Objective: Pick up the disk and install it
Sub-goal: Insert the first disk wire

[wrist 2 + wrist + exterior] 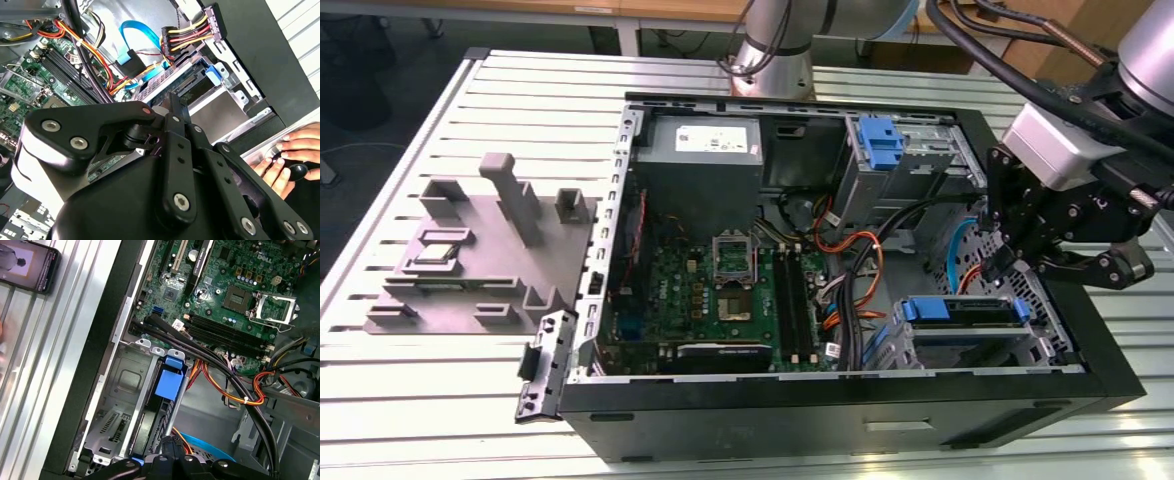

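Note:
The disk (963, 310), a silver drive in a blue carrier bracket, lies in the drive bay at the front corner of the open computer case (854, 400), on the exterior view's right. My gripper (1006, 268) hangs just above the disk's far end, apart from it. In the first wrist view the gripper (171, 442) points down at the disk's blue bracket (169, 384), fingers together with nothing between them. In the second wrist view the gripper (173, 104) tapers to a point over the disk (167, 77) and its blue tab (215, 73).
Orange, yellow and black cables (854, 270) run beside the bay. A second blue caddy (881, 140) and a grey power supply (700, 140) sit at the case's far side. A grey fixture (480, 250) stands on the table. A hand (290, 155) rests at the case's edge.

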You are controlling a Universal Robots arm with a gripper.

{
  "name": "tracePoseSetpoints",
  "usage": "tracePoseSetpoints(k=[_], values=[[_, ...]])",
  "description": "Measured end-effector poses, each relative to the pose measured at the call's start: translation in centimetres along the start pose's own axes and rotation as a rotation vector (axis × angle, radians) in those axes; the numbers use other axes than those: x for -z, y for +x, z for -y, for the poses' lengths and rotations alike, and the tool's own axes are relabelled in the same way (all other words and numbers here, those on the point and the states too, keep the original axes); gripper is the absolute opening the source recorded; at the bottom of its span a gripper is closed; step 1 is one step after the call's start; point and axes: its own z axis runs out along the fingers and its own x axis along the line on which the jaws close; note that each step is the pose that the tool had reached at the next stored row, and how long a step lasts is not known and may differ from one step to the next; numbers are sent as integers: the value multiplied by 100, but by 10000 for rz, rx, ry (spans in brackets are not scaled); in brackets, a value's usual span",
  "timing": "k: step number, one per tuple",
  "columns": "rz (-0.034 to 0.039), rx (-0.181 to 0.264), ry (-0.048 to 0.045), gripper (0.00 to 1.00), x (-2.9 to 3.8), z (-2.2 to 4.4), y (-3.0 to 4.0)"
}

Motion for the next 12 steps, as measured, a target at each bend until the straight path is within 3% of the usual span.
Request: tracePoseSetpoints(k=[6,9,12], values=[[0,0,0,11,0,0,-1],[-3,19,12,24,-1,1,-1],[-16,283,53,24,-6,0,-1]])
